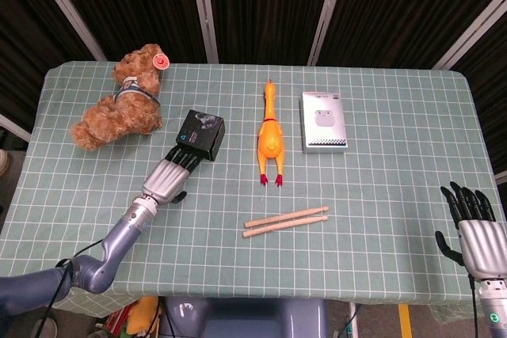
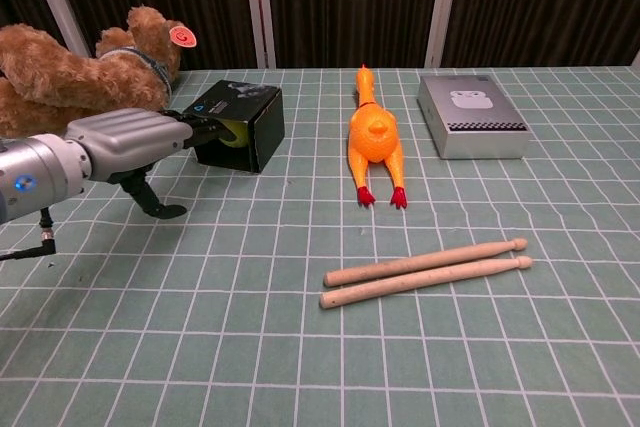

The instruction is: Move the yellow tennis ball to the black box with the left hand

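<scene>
The black box lies on its side left of the table's centre, its open end facing the near left. The yellow tennis ball sits inside that opening; the head view does not show it. My left hand is just in front of the opening, its dark fingers stretched out straight toward the ball and holding nothing. Whether the fingertips touch the ball is unclear. My right hand hovers at the table's near right corner, fingers spread and empty; it is absent from the chest view.
A brown plush dog lies behind the left hand, close to the box. An orange rubber chicken lies right of the box, then a white earbuds case. Two wooden drumsticks lie near the front.
</scene>
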